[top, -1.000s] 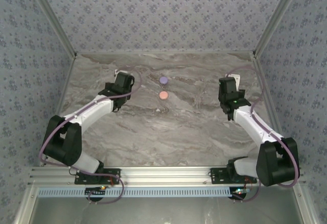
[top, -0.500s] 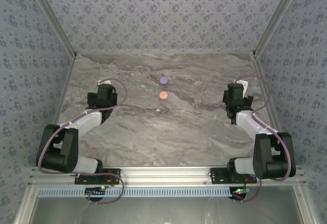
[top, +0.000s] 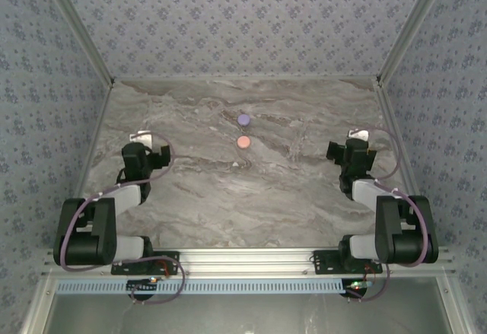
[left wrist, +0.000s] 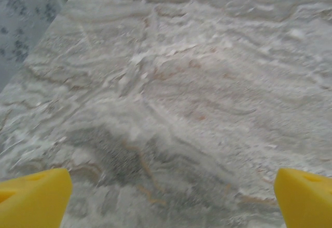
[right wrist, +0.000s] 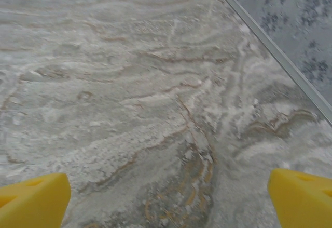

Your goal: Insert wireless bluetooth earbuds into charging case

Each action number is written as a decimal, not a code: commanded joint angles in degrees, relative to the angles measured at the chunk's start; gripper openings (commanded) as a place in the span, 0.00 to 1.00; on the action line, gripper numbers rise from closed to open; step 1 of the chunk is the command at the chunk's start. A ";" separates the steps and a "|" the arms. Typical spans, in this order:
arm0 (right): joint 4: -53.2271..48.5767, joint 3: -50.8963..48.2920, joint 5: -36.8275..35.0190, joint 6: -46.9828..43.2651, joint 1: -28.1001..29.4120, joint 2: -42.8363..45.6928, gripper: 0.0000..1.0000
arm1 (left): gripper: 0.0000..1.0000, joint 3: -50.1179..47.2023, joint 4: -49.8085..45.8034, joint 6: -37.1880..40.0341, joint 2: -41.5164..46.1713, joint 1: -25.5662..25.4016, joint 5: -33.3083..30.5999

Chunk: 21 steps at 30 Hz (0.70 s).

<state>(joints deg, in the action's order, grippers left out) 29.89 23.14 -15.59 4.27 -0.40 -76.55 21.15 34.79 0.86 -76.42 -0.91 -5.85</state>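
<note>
Left gripper (left wrist: 168,197) and right gripper (right wrist: 167,197) both have fingers spread wide, flanking the pink case (top: 243,142) on the marble table (top: 228,197). Just behind it sits the lilac case (top: 243,119); just before it, a speck, perhaps an earbud (top: 237,165).

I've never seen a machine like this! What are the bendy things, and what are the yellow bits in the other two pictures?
They are two robot arms, the left arm and the right arm, bolted at the near edge of a marble-look table. The big picture comes from a camera above and behind them. The other two come from a small camera on each wrist; the yellow bits are its fingers. The left gripper and the right gripper are wide open and hold nothing. Mid-table lie two small round cases: a lilac case and, nearer the arms, a pinkish case. Neither gripper is near them.
</note>
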 commanded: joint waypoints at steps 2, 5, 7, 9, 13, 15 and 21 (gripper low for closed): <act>11.69 -2.82 5.49 -3.48 -0.47 -1.35 1.00 | 0.99 -2.40 13.31 1.11 -2.95 0.90 8.90; 13.19 -3.10 6.41 -3.48 -0.74 -2.59 1.00 | 0.99 -2.25 14.37 1.34 -4.50 0.90 9.71; 14.06 -3.17 6.30 -3.32 -0.89 -3.47 1.00 | 0.99 -2.25 14.88 1.34 -5.18 0.91 9.68; 14.86 -3.10 6.19 -2.92 -0.98 -4.97 1.00 | 0.99 -2.42 16.13 1.27 -6.37 0.91 9.15; 16.09 -1.90 7.12 -3.24 -1.09 -8.85 1.00 | 0.99 -1.61 19.25 0.77 -11.08 0.91 7.73; 15.66 -1.16 7.66 -4.04 -0.74 -9.93 1.00 | 0.99 0.63 14.30 -0.50 -10.60 0.91 4.87; 15.81 -1.09 8.03 -4.27 -0.65 -10.12 1.00 | 0.99 2.54 11.72 -2.18 -11.39 1.74 3.21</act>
<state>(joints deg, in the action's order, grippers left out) 43.83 20.84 -8.12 1.02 -1.04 -86.41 22.31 46.50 -0.23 -87.68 0.43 -1.52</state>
